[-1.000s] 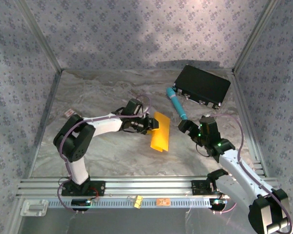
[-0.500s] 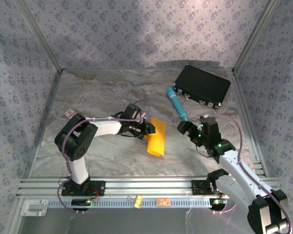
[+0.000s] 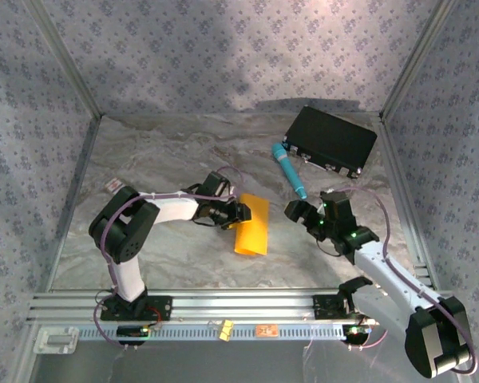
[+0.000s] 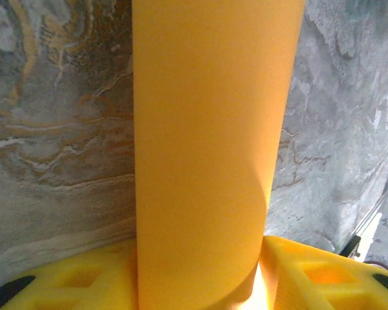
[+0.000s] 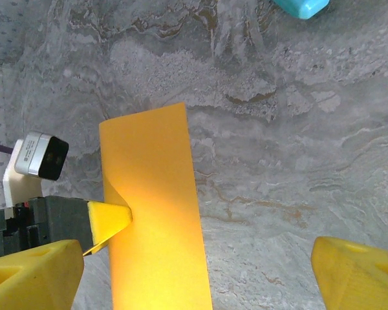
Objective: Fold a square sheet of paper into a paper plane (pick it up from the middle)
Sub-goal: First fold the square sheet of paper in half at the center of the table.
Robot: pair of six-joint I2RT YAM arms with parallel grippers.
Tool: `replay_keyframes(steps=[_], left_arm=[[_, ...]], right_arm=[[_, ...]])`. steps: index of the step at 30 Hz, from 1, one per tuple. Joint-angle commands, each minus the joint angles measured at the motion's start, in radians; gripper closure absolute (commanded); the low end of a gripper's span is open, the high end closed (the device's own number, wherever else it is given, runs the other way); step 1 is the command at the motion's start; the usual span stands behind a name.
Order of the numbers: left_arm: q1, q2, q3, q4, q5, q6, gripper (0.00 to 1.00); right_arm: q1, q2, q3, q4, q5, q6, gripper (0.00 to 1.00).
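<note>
The marbled table (image 3: 168, 159) is fenced by patterned walls and metal posts, with broad bare stone in its upper left and along the lower edge before the rail. A flat black box (image 3: 331, 140) sits at upper right, near the back wall; its inside cannot be seen. The left gripper (image 3: 238, 214) reaches to mid-frame with its jaws set partway closed on the square sheet of paper (image 3: 252, 227). The sheet bows into a curve between the yellow fingers (image 4: 71, 278) and touches both, and its lower end is cut off in the left wrist view. The right gripper (image 3: 294, 211) sits just right of the sheet, jaws spread wide, gripping nothing. A teal cylinder (image 3: 290, 170) lies between box and grippers, its tip clipped in the right wrist view. A small card (image 3: 112, 185) lies by the left wall, too small to read.
</note>
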Motion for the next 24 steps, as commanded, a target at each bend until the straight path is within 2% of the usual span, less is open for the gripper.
replay_keyframes(steps=[1, 10, 24], left_arm=[[-0.004, -0.037, 0.026, -0.092, -0.058, 0.062, 0.49], [-0.005, -0.076, 0.051, -0.18, -0.128, 0.104, 0.41], [-0.004, -0.083, 0.075, -0.26, -0.192, 0.146, 0.43]], right_arm=[[0.013, 0.013, -0.008, 0.029, -0.001, -0.01, 0.07], [0.045, 0.059, 0.003, 0.044, 0.009, -0.009, 0.07], [0.089, 0.129, 0.023, 0.085, 0.019, 0.014, 0.1]])
